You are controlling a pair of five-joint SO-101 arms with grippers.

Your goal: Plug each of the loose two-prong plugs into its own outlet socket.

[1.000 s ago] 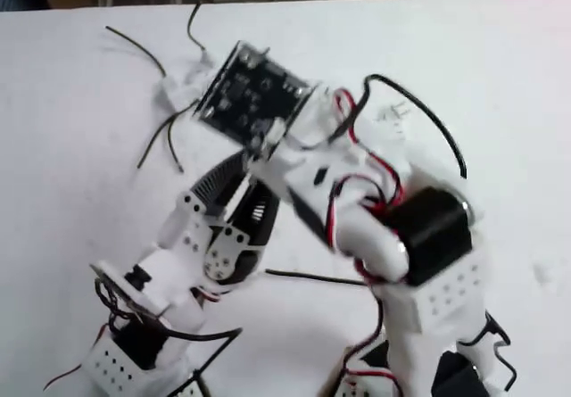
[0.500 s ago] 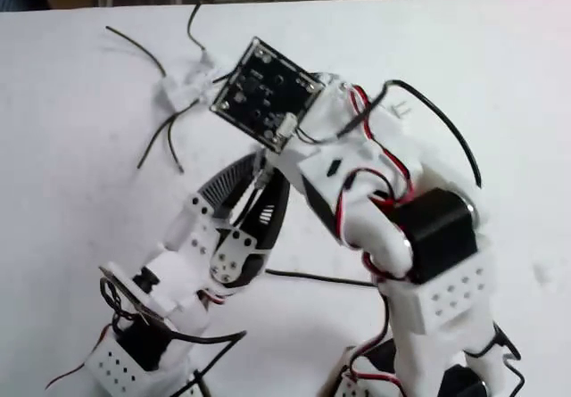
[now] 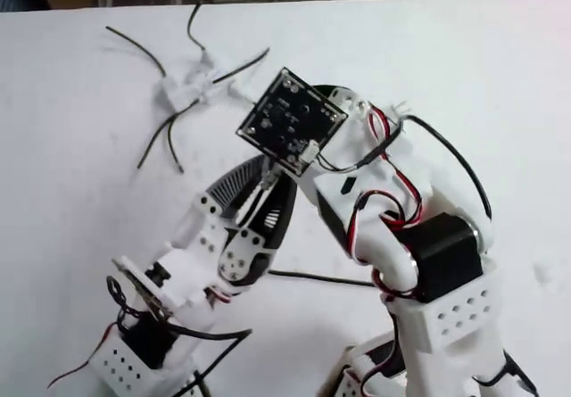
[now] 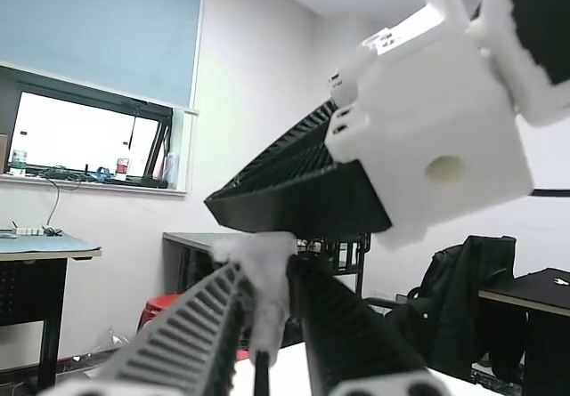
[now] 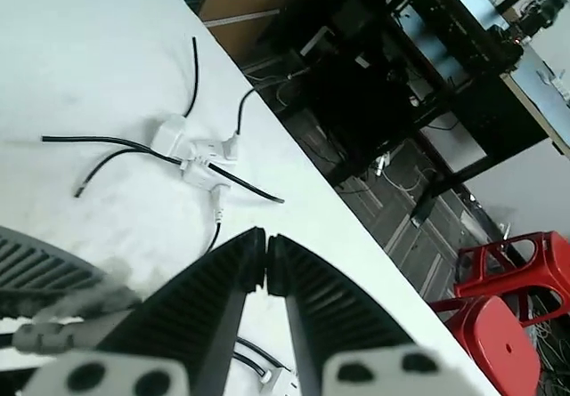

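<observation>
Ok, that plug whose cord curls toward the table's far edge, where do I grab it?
Probably the white body of the plug, pinched across its sides from straight above: it lies flat on the table, and the cord is too thin.

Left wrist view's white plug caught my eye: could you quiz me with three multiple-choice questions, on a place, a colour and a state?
1. Where is the white plug? A in a drawer; B between the fingers of the left gripper; C under a cup.
2. Colour of the cords on the table? A black; B green; C yellow.
3. The right gripper is? A wide open; B gripping a cup; C shut, empty.
B: fingers pinch it. A: black against the white table. C: fingertips touch, nothing between.
</observation>
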